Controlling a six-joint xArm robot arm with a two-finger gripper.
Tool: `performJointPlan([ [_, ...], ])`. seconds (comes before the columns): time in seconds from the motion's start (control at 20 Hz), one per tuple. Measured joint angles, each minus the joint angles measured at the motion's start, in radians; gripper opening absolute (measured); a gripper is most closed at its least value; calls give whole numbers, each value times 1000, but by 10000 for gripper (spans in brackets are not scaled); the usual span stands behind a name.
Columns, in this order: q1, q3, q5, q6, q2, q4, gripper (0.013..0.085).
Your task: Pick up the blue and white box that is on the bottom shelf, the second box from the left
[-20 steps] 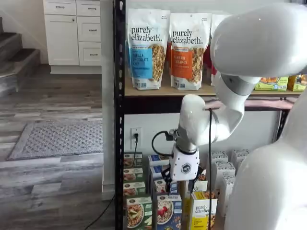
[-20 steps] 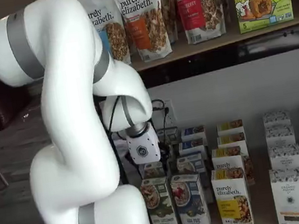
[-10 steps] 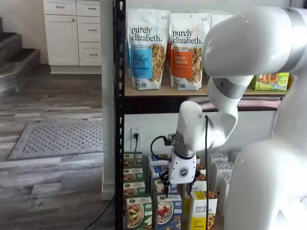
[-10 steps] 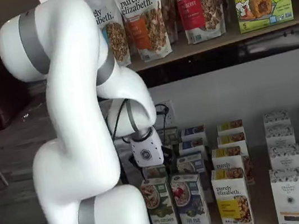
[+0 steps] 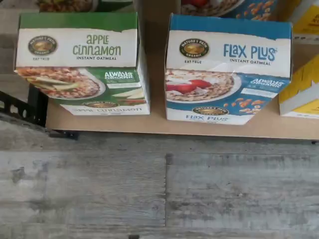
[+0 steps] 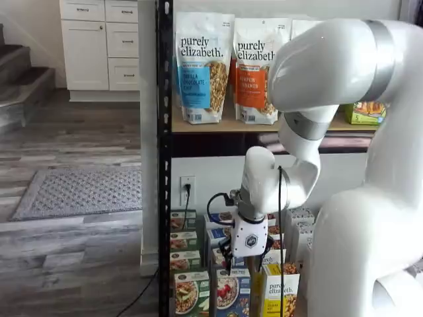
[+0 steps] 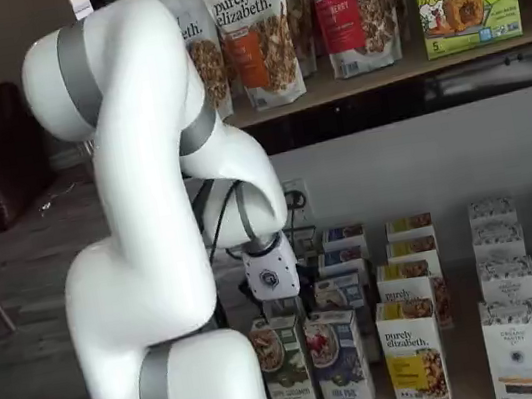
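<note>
Grey wood-plank flooring (image 5: 164, 194) fills the nearest part of the wrist view, just ahead of the front edge of the bottom shelf (image 5: 154, 127), where the blue and white box (image 5: 227, 69) stands upright at the very front, labelled "Flax Plus". A green "Apple Cinnamon" box (image 5: 79, 62) stands just beside it, with a narrow strip of bare shelf between them, and a yellow box (image 5: 301, 92) sits close on its other side. In both shelf views the white-bodied end effector (image 6: 250, 247) hangs above and slightly behind the front row, over the blue and white box (image 7: 338, 358); its fingers are spread wide. Further back, more rows of cartons fill the shelf, and granola bags (image 6: 203, 66) line the tier above.

The step in hand appears to be the final descent. Done well, it would centre the fingers across the carton's narrow top, keep them parallel to its faces, and come down straight so neither neighbour is nudged, then close firmly without crushing the thin cardboard.
</note>
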Motion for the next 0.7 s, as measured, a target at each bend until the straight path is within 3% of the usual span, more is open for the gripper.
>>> performJointPlan([
  [0.7,-14,-66,-76,21,129,-38,850],
])
